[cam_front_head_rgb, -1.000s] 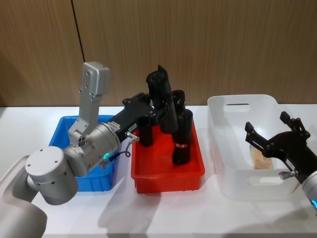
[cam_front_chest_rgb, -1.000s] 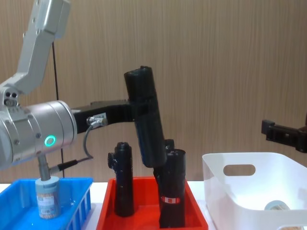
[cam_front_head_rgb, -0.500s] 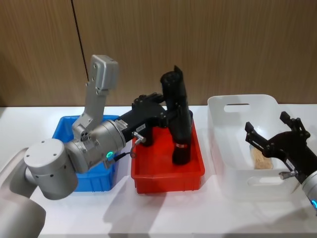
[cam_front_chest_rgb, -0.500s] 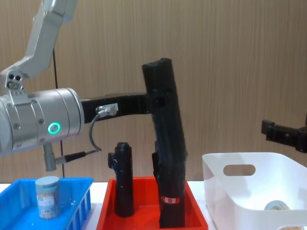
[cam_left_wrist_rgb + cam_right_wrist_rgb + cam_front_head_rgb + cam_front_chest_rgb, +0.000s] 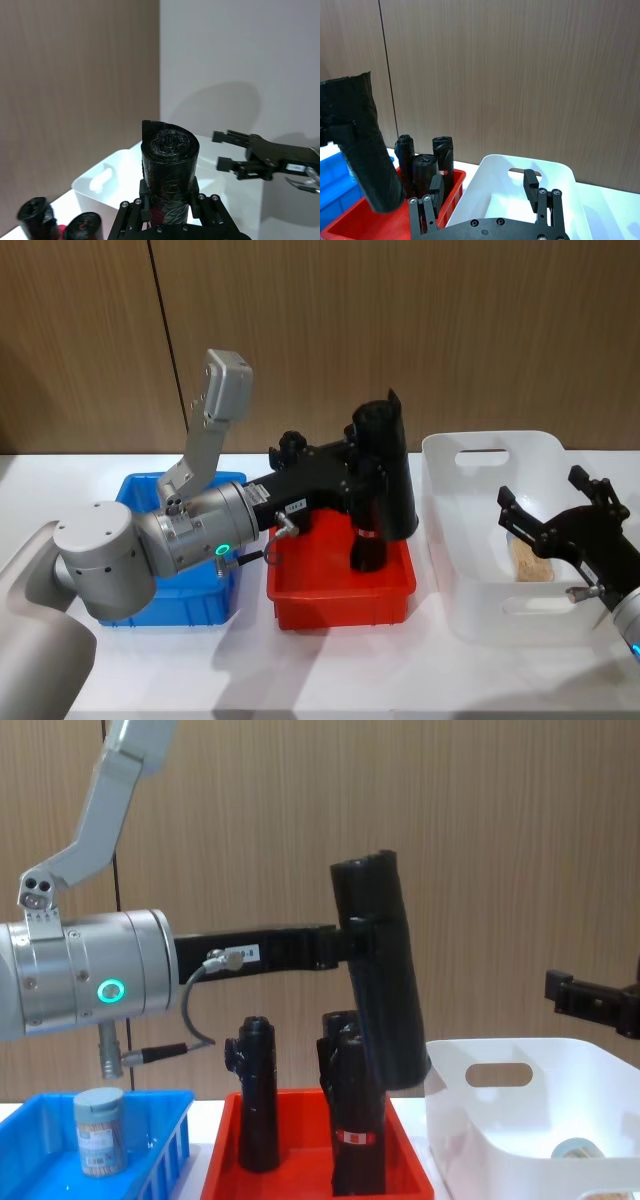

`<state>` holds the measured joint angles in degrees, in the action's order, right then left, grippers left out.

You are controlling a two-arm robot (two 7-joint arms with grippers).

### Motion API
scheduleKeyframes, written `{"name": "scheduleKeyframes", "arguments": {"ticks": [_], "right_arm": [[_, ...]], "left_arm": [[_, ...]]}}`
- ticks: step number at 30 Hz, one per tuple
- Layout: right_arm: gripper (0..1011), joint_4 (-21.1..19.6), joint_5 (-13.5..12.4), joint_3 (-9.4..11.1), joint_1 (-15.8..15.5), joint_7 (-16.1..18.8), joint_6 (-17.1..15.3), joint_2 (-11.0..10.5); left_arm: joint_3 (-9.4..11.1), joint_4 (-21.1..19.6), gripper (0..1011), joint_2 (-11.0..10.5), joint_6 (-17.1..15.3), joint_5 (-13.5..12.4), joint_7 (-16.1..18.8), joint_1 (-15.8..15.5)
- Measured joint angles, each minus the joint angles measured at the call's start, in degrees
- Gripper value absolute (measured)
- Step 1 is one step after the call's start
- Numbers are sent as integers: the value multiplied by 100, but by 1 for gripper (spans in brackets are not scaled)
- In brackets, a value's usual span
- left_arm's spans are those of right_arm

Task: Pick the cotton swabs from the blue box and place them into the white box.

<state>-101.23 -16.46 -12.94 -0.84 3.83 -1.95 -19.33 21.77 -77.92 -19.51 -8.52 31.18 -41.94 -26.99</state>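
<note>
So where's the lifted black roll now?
The black roll hangs in the left pincer over the red tray, centre-right in the chest view, beside the white box.

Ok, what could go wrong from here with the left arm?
The left pincer is shut on a black roll, not swabs; a cotton swabs tub sits in the blue box, so the wrong item may land in the white box. The roll's lower end hangs near that box's rim and the standing rolls: a bump risk. The right pincer hovers open over the white box, risking a clash.
</note>
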Motion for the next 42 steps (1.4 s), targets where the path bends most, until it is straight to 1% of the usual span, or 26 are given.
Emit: {"name": "scheduleKeyframes", "arguments": {"ticks": [1, 3, 9, 18, 28, 37, 42], "right_arm": [[1001, 0, 0, 0, 0, 0, 0, 0], [1001, 0, 0, 0, 0, 0, 0, 0], [1002, 0, 0, 0, 0, 0, 0, 0], [1002, 0, 0, 0, 0, 0, 0, 0], [1002, 0, 0, 0, 0, 0, 0, 0], [1002, -2, -9, 5, -3, 25, 1, -4], [1002, -16, -70, 21, -11, 103, -18, -21]], "left_arm": [[-1, 26, 451, 0, -5, -4, -50, -13], [-5, 104, 451, -6, -31, -18, -258, -54], [-25, 209, 450, -58, -115, -28, -648, -107], [-74, 181, 450, -186, -195, 47, -963, -87], [-116, 42, 450, -314, -186, 174, -1045, -2], [-135, -25, 450, -372, -154, 246, -1055, 42], [-140, -45, 450, -390, -145, 265, -1059, 56]]}}
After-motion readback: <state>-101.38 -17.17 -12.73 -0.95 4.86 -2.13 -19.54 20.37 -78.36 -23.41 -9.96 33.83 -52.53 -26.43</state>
